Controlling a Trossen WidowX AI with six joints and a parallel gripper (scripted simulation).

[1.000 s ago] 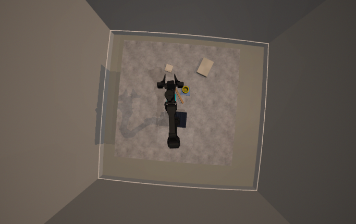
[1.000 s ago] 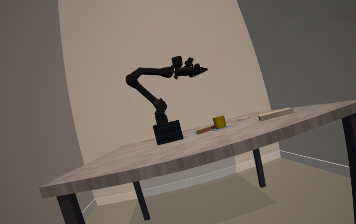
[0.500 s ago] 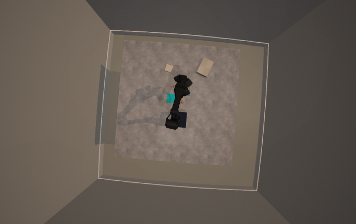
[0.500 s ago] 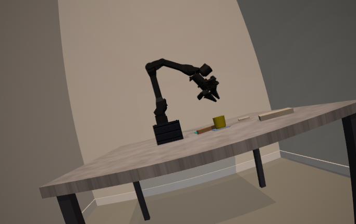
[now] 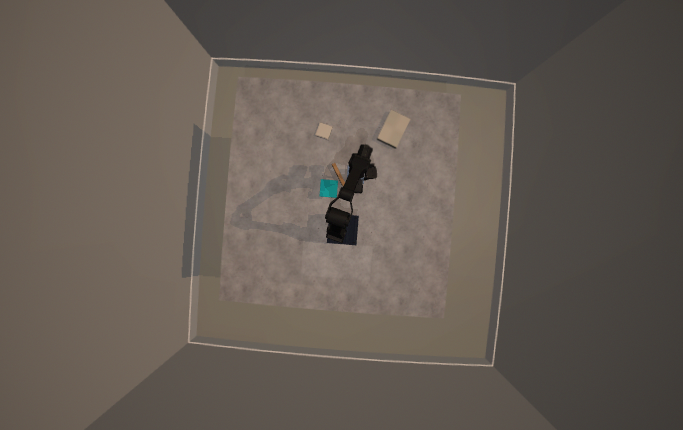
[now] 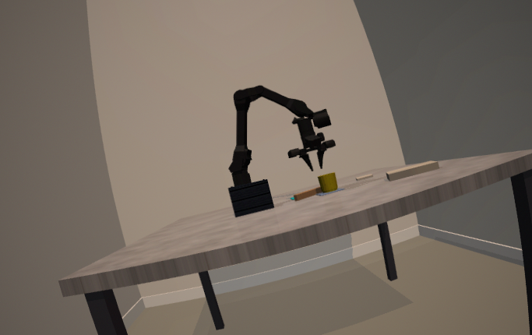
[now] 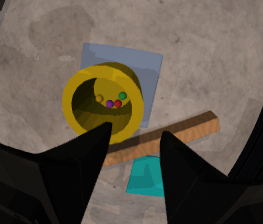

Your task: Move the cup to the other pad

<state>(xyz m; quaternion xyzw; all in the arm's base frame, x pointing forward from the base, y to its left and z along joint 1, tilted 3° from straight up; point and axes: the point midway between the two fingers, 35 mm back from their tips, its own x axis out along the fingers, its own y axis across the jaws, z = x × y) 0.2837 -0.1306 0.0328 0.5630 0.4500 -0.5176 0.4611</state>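
Beige and grey walls are standing behind the desk. On the left, the dark base is holding up the arm. Next, the teal pad is lying flat, with a brown bar running between it and the cup. Partly spread, the claw is hovering just above the cup's near-level rim, pinching nothing. Just right, the yellow cup is standing upright on the blue pad, holding marbles. Farther right, a small block is lying on the far side, and a large block is resting rightmost.
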